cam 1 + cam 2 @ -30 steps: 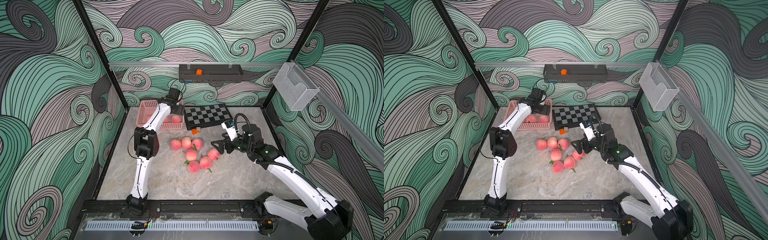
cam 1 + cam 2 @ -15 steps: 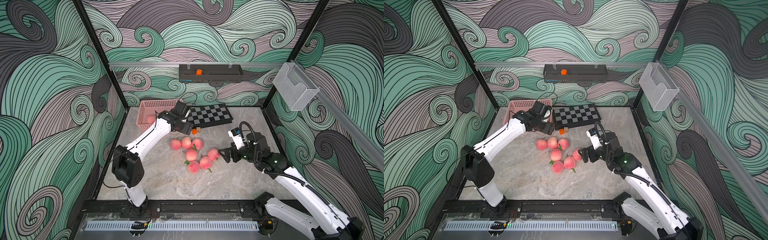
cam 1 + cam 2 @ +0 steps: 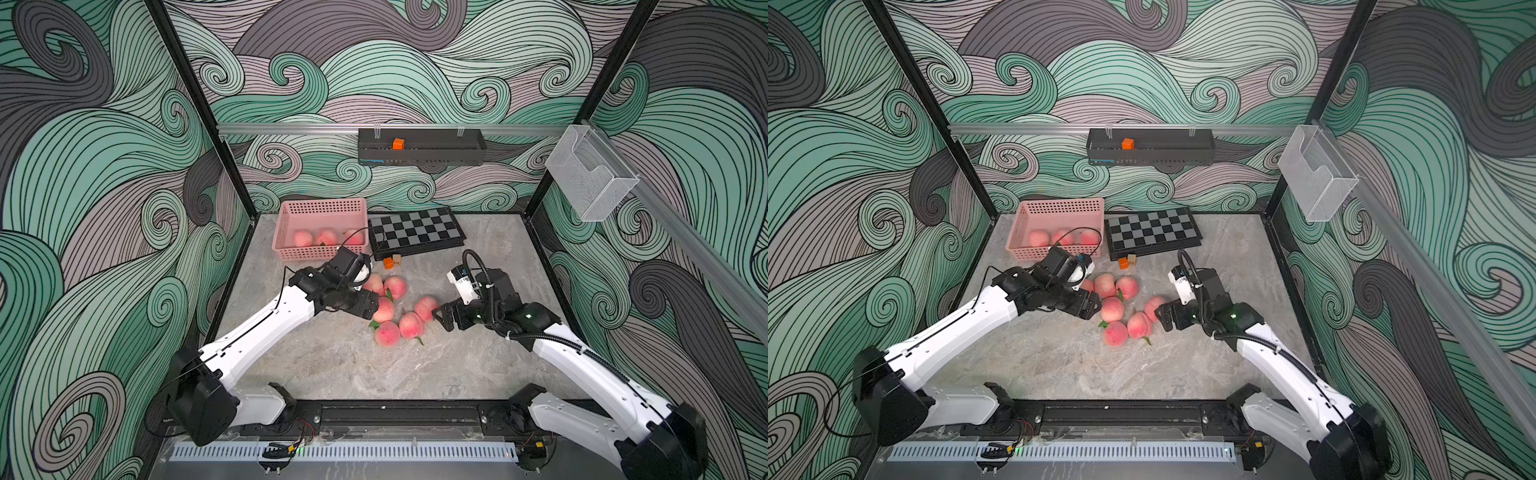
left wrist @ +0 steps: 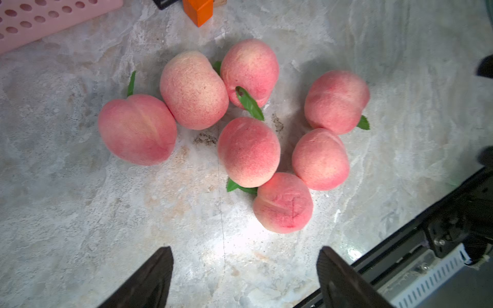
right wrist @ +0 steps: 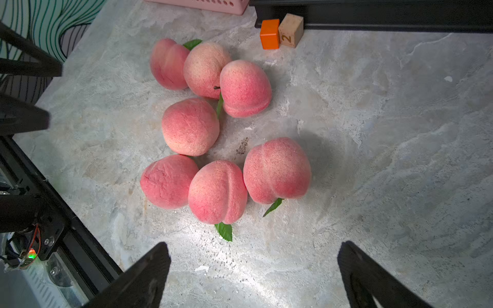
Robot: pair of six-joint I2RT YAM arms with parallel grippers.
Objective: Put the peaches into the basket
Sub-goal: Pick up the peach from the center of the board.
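Pink, round, fuzzy-skinned peaches [image 3: 411, 325] lie loose, seven together, in front of the shallow pink lattice-sided plastic basket [image 3: 320, 210]; I see three more inside it. In front of the basket too, my left gripper [image 3: 372, 306] and right gripper [image 3: 441, 321] flank that cluster, jaws apart, empty.

A "2" is printed on the pale wooden cube [image 5: 290, 30] (just beside the orange cube [image 5: 270, 34]).
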